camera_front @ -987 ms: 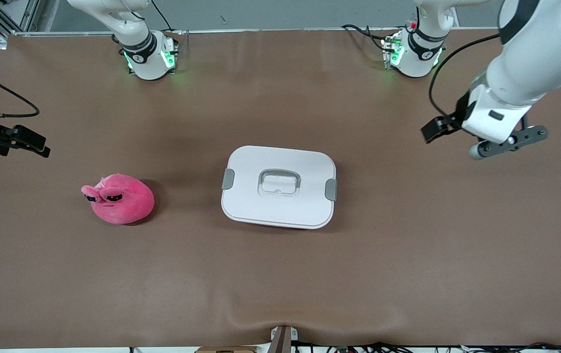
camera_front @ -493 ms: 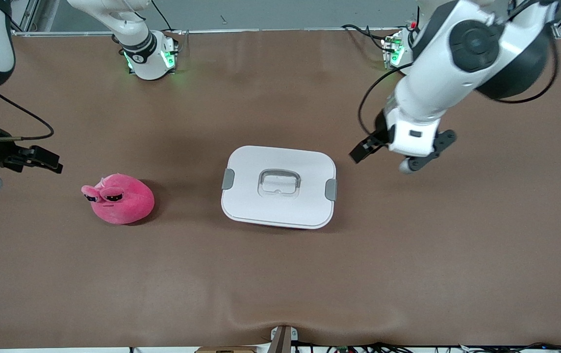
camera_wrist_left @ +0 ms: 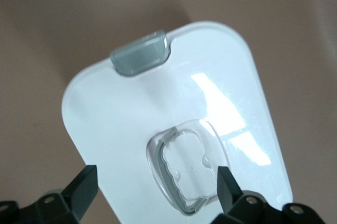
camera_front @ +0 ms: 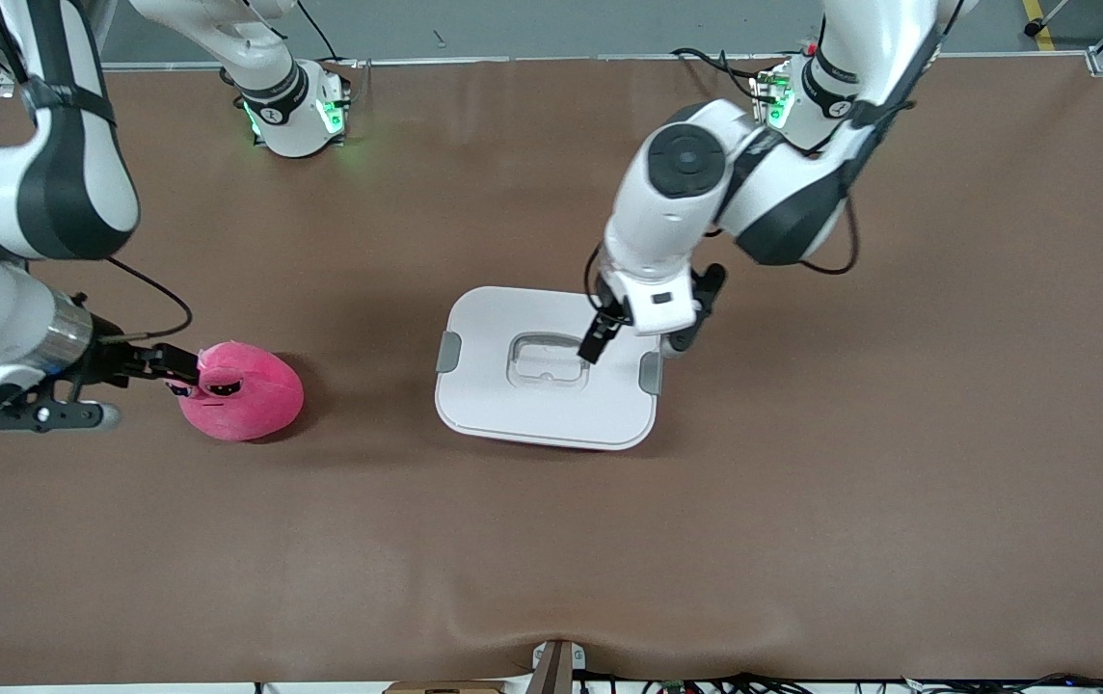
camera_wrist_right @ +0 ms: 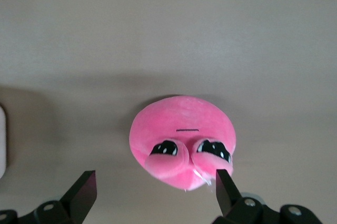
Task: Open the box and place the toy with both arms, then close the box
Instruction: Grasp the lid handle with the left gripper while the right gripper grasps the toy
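Note:
The box (camera_front: 513,405) sits shut at the table's middle, with a white lid, grey side clips (camera_front: 448,351) and a clear recessed handle (camera_front: 549,360). My left gripper (camera_front: 643,333) hangs open over the lid's handle. In the left wrist view its gripper (camera_wrist_left: 155,192) straddles the handle (camera_wrist_left: 187,169) above the lid (camera_wrist_left: 131,113), apart from it. The pink plush toy (camera_front: 241,390) lies toward the right arm's end. My right gripper (camera_front: 161,371) is open and empty, high above the table by the toy's face. In the right wrist view the gripper (camera_wrist_right: 154,192) is still well above the toy (camera_wrist_right: 181,142).
The brown table mat (camera_front: 802,501) lies bare around the box and the toy. The two arm bases (camera_front: 296,116) with green lights stand at the table's edge farthest from the front camera. A small bracket (camera_front: 556,665) sits at the nearest edge.
The left arm swung in from its end of the table to over the box lid. The right arm came in and partly down toward the toy's face. Box and toy have not moved.

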`<state>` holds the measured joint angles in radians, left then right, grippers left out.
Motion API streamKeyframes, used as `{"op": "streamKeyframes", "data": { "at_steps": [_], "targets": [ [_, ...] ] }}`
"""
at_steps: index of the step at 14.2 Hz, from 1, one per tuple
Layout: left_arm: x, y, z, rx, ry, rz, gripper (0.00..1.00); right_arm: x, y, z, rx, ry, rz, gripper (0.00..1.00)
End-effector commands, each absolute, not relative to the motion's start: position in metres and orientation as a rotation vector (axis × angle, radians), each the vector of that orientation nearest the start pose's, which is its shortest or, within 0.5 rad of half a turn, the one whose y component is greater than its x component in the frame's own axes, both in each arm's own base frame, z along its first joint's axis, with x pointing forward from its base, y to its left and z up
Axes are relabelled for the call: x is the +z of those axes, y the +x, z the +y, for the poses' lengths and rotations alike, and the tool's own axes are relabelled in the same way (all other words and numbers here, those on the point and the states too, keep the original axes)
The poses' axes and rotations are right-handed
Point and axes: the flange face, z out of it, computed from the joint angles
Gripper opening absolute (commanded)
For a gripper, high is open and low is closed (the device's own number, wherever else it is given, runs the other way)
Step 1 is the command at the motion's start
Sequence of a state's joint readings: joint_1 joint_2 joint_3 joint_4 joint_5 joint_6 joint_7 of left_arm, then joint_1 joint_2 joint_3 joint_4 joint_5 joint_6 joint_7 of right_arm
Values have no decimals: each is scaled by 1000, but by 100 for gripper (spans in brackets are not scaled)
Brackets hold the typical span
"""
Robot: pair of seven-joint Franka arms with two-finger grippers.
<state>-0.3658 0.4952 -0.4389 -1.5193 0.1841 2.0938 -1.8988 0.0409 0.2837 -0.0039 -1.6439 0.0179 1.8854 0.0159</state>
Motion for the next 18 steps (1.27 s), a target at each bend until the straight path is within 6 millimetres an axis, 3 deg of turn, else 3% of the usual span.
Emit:
{"op": "streamKeyframes", "data": {
  "at_steps": [1, 4, 6, 10, 13, 16, 18],
  "targets": [
    [380, 513, -493, -67, -2760, -1734, 100, 434, 630, 33, 94, -3134, -55, 100],
    [365, 502, -512, -101, -2750, -1790, 93, 413, 622, 36, 154, -3139, -108, 100],
    [362, 502, -516, -104, -2748, -1825, 84, 410, 619, 53, 171, -3147, -30, 100],
    [349, 501, -526, -173, -2701, -1960, 71, 406, 618, 36, 200, -3147, 101, 100],
    [344, 500, -528, -162, -2652, -2038, 71, 392, 618, 31, 219, -3152, -9, 100],
    [343, 500, -530, -176, -2625, -2097, 66, 355, 620, 36, 241, -3157, -78, 100],
    [339, 500, -530, -187, -2615, -2108, 62, 349, 619, 39, 229, -3159, -87, 100]
  ]
}}
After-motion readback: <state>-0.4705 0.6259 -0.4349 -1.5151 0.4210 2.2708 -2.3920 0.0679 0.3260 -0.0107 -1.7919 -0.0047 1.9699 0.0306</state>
